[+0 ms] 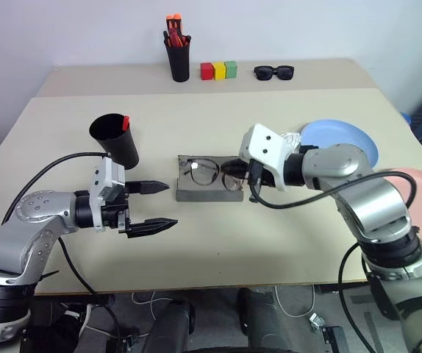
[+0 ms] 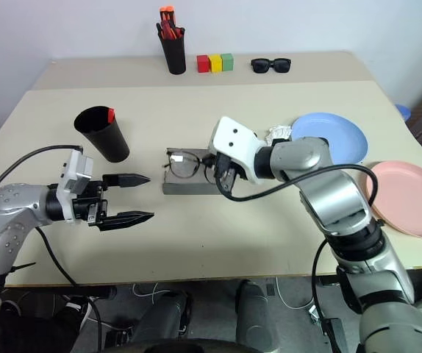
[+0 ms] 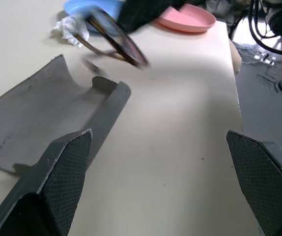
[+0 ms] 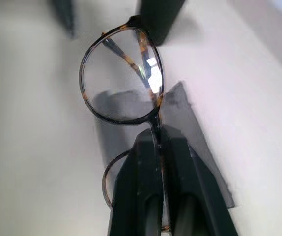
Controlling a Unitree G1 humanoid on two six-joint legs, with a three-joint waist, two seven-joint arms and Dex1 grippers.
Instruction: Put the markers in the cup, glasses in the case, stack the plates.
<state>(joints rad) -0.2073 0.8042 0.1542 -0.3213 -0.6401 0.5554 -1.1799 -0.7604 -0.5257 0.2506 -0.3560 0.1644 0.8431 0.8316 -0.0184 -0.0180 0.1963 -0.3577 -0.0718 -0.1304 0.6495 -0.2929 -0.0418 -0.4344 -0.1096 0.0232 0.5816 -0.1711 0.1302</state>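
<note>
Glasses over beige table, white wall

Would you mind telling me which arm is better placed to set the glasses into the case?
The right: its pincer is shut on the glasses above the open case. The left pincer is open, empty.

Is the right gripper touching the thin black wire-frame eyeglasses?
Touching. In the right wrist view the right gripper is shut on the bridge of the thin black wire-frame eyeglasses, the frame pinched between its two black fingers.
</note>
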